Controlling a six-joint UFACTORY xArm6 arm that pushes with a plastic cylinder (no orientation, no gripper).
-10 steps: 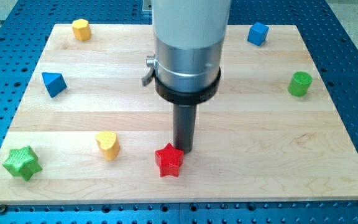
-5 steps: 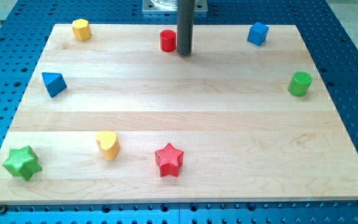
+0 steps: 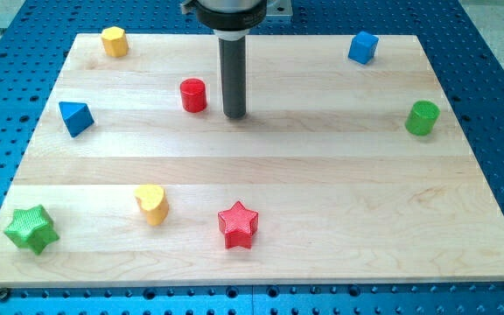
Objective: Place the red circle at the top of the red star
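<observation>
Sitting just left of my tip (image 3: 234,115), the red circle (image 3: 193,94)

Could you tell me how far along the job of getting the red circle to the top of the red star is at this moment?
Done: nothing is finished yet; the red circle sits in the upper half of the board, far from the red star near the view's bottom. In hand: my tip stands just to the view's right of the circle, with a small gap between them. Left: pushing the circle down the board to just above the star.
</observation>
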